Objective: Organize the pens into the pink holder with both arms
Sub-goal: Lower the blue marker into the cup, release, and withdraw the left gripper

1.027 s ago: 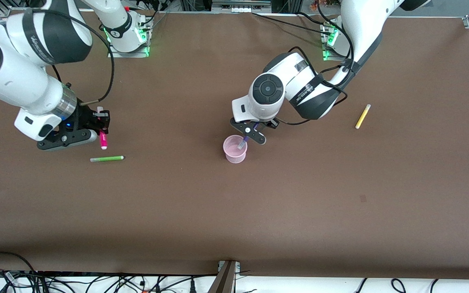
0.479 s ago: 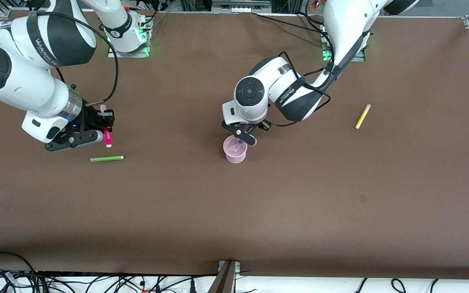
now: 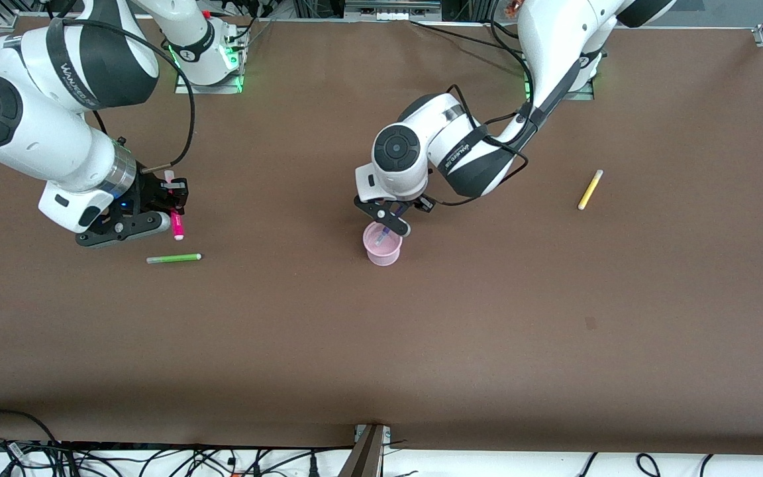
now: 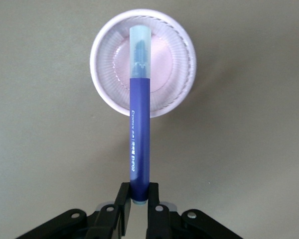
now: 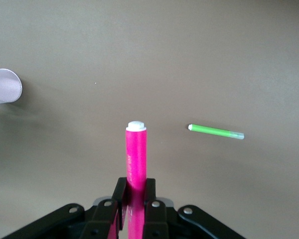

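Pens are split three ways in the front view: the purple pen [image 3: 385,232] hangs from the left claw [image 3: 389,220] over the pink holder [image 3: 382,243], the magenta pen [image 3: 176,224] is clenched in the right claw [image 3: 168,211] over bare worktop [image 3: 421,344] toward the right arm's end, and the green pen [image 3: 173,258] and yellow pen [image 3: 589,189] lie flat, each near its own arm's end. The holder stands mid-worktop between the two arms, probably so either can reach it. Dark bands on both arms carry white lettering, too small to read surely.

From the left wrist view, the left claw [image 4: 138,204] grips the purple pen [image 4: 139,144] by its upper end, so the pale tip points down into the mouth of the pink holder [image 4: 182,92], lined up for a drop, I judge. White print runs along the barrel; it seems to begin "Comix", the rest unclear.

From the right wrist view, the right claw [image 5: 135,199] clamps the magenta pen [image 5: 136,159] upright, white cap down. The green pen [image 5: 217,132] lies nearby and the pink holder [image 5: 4,86] shows well apart at the edge. This arm appears to wait its turn.
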Tool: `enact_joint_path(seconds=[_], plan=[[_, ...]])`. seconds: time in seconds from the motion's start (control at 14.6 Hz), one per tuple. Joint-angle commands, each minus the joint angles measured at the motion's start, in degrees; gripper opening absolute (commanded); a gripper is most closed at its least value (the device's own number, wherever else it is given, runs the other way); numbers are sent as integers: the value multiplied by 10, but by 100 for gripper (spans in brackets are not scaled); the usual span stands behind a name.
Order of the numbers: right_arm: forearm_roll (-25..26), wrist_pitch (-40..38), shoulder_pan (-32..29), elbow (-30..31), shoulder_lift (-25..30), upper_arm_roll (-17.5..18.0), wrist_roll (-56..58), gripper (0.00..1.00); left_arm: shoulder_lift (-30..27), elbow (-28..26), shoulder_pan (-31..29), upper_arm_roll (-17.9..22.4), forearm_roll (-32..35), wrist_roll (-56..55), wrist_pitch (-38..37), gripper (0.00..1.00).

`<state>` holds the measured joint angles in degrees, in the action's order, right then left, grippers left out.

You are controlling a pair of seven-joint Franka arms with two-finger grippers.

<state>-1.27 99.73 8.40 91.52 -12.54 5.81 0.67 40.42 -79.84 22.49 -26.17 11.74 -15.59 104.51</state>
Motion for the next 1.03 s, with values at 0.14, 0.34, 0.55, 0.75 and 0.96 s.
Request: enact_joint_path(seconds=[0.14,0.34,0.55,0.75,0.96], plan=[[-2,-11,1,-11,-2,1,-1,0,11,23,13,9,17,-7,-11,6],[-2,-11,1,-11,-2,0,0,0,24,41,16,10,17,-8,-10,8],[-2,-11,1,-11,-2,1,-1,0,30,55,40,30,17,-8,-11,12],[-2,-11,1,-11,-2,0,1,0,30,56,44,38,16,-8,-11,31],[-2,-11,1,-11,-2,0,2,0,30,57,44,38,16,-6,-10,48]])
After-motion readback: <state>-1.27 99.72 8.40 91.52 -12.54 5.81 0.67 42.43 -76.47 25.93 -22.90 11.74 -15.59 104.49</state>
